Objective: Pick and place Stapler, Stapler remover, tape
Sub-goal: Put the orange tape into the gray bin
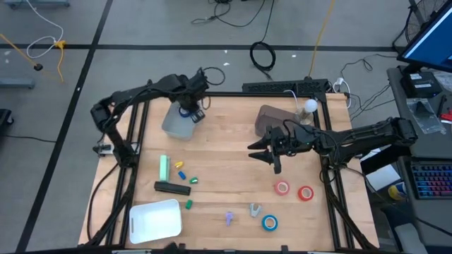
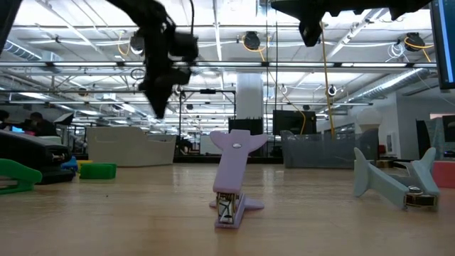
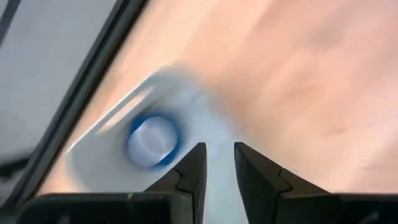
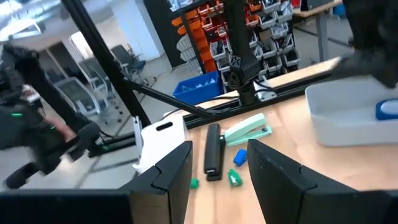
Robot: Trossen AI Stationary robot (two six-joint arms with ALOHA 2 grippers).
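We found no brand, label or writing that could be read on anything on the table (image 1: pixel 233 134).

Two containers stood out. A pale grey bin (image 1: pixel 176 120) sat near the table's far left corner, and the left wrist view showed one blue tape roll (image 3: pixel 153 140) lying inside it. A white tray (image 1: pixel 155 219) lay at the near left corner; we could not make out anything in it. A brown box-like thing (image 1: pixel 272 118) stood at the far side, right of centre, its contents not visible.

The left gripper (image 1: pixel 192 109) hung just above the grey bin. Its fingers (image 3: pixel 189 174) stood a small way apart with nothing between them. The right gripper (image 1: pixel 265 156) was out over the middle of the table, its fingers (image 4: pixel 273 171) parted and holding nothing.

The remaining tape lay on the near right part of the table: two red rolls (image 1: pixel 282 188) (image 1: pixel 305 192) side by side and another blue roll (image 1: pixel 270 223) nearer the front edge. The green stapler (image 1: pixel 164 168) and the black stapler (image 1: pixel 172 187) lay left of centre, close to each other, with small yellow, blue and green bits (image 1: pixel 185 173) beside them. The purple staple remover (image 2: pixel 234 186) and the grey staple remover (image 2: pixel 394 186) stood near the front edge, a little apart.
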